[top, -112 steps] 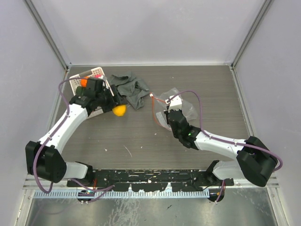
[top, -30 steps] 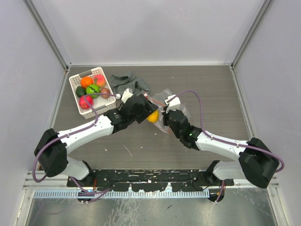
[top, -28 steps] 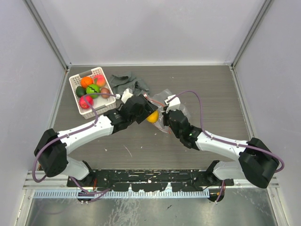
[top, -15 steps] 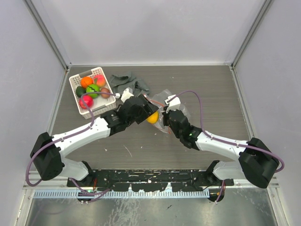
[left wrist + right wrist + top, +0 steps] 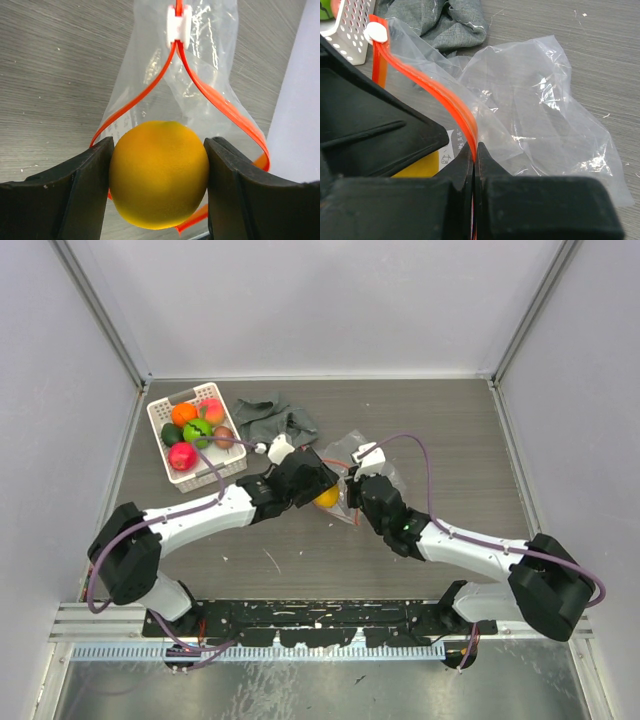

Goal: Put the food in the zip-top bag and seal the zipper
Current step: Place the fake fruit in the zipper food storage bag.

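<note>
My left gripper (image 5: 159, 192) is shut on a yellow-orange toy fruit (image 5: 158, 174) and holds it at the open mouth of the clear zip-top bag (image 5: 200, 90); the fruit also shows in the top view (image 5: 327, 497). The red-orange zipper (image 5: 215, 100) forms an open loop with its white slider (image 5: 177, 24) at the far end. My right gripper (image 5: 474, 162) is shut on the zipper (image 5: 450, 102), holding one lip of the bag (image 5: 540, 110) up. Several more toy fruits (image 5: 196, 427) lie in the white basket (image 5: 170, 475).
A crumpled grey cloth (image 5: 275, 421) lies behind the bag, next to the basket; it also shows in the right wrist view (image 5: 440, 20). The enclosure walls stand left, right and behind. The two arms meet closely at the table's middle.
My left arm has carried the yellow-orange fruit from beside the basket rightwards to the bag's mouth, and over the last second moved it a little closer in. My right gripper has kept its hold.
</note>
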Controlling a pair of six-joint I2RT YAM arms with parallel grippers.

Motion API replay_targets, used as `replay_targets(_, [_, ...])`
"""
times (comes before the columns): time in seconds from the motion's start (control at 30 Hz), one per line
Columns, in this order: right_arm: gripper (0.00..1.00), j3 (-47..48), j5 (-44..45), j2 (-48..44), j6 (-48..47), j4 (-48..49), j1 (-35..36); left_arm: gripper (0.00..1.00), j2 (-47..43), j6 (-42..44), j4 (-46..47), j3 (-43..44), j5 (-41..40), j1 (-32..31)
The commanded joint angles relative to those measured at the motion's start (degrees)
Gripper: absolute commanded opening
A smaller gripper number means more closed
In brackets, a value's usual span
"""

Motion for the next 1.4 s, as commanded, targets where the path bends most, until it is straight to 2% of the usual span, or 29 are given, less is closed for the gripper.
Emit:
replay_targets(0.0, [0.01,-0.28,-0.55,-2.29,0.55,4.13,-0.17,0.07,1.35,0.16,2.81,3.07,-4.32,-0.14])
replay_targets(0.2, [0.01,-0.48,-0.74,-2.51,0.76,4.36,-0.19,0.25,3.99,1.21,1.95,4.84,-4.04,-0.22])
replay_targets(0.43, [0.01,-0.57,-0.47,-2.66,0.81,4.45,-0.20,0.47,3.17,2.76,1.24,4.58,-3.86,-0.53])
replay_targets(0.83, [0.00,-0.47,-0.42,-2.32,0.89,4.41,-0.16,0.71,-0.49,5.09,-1.16,3.29,-2.85,-0.54])
replay_targets(1.1, [0.01,-0.41,-0.42,-2.16,0.86,4.36,-0.13,0.82,-1.05,6.68,-2.79,3.98,-1.90,-0.61])
replay_targets(1.37, [0.00,-0.47,-0.33,-2.25,0.87,4.40,-0.18,0.83,-4.66,8.33,-6.14,4.68,-1.64,-0.52])
